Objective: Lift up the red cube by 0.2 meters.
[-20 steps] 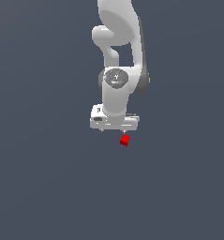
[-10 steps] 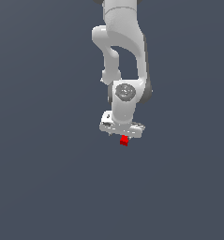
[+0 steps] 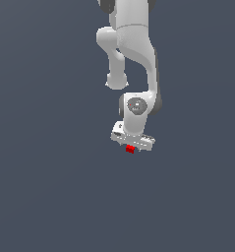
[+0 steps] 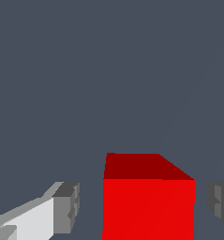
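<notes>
The arm [image 3: 131,44] reached down from the top of the exterior view, its white hand pointing at the plain grey floor [image 3: 50,187]. The gripper [image 3: 131,147] sat low over the cube [image 3: 130,148], which showed only as a small red patch just under the hand's lower edge, a little toward the exterior view's left of the hand's middle.

In the wrist view the cube [image 4: 148,199] filled the space between the two fingers [image 4: 66,206]. A strip of grey floor showed between each grey pad and the nearer red face, so the jaws stood apart and neither pad touched the cube. The gap on one side looked wider than on the other, though both were narrow. The cube's top face was bright red and unmarked, its side face darker, and its edges ran roughly square to the fingers.

Whether the cube rested on the floor could not be told from the wrist view; in the exterior view it lay against the grey surface with the hand close above it.
</notes>
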`<state>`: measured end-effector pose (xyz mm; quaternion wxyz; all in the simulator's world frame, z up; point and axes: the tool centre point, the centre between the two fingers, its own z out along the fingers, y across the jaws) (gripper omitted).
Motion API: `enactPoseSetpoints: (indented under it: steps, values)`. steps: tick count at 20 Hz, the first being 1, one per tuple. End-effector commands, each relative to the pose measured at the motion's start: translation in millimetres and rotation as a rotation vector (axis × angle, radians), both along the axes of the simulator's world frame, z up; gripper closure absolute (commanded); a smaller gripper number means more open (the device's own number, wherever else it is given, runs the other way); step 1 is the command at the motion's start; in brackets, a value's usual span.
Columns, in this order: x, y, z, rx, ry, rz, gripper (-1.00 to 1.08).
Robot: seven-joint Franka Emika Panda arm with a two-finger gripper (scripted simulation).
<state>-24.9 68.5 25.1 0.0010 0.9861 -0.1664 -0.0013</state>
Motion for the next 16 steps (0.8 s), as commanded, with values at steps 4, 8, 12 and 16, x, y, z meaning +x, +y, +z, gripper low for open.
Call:
enactPoseSetpoints:
  steps: [4,8,12,16]
  values:
    - [1.4,3.7,-5.8,0.001,-0.003,-0.018,-0.92]
    - [1.7,3.6,-5.2,0.002,-0.003,-0.016,1.08]
    - [1.7,3.6,-5.2,0.002,-0.003,-0.016,1.08]
    - [1.7,3.6,-5.2,0.002,-0.003,-0.016,1.08]
